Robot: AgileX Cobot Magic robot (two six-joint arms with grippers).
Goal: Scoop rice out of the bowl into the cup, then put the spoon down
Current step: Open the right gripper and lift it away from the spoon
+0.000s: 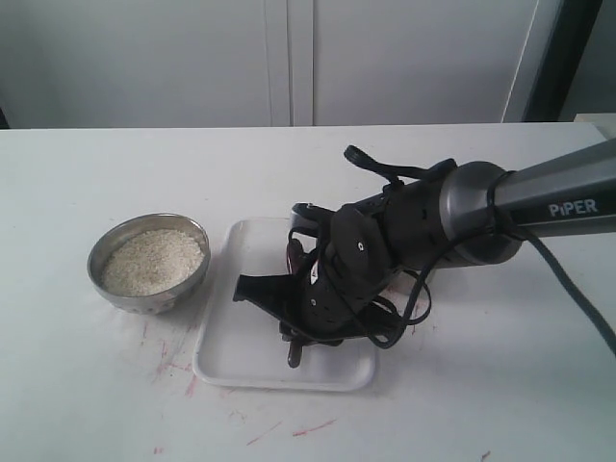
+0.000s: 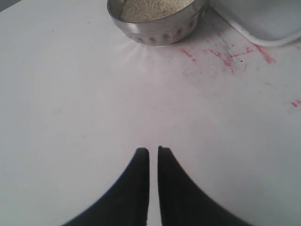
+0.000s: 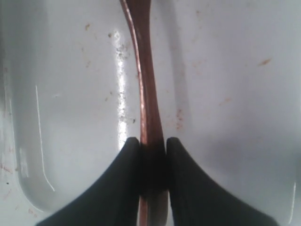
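Spoon (image 3: 146,94) sits pinched by right tool (image 3: 153,146) over white tray (image 3: 225,70); left tool (image 2: 153,150) slightly open.

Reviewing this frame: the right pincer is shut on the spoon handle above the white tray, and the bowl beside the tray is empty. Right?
Not quite. The bowl is not empty: it holds a heap of rice, as the exterior view shows. The rest stands: the right pincer is shut on the spoon handle above the white tray.
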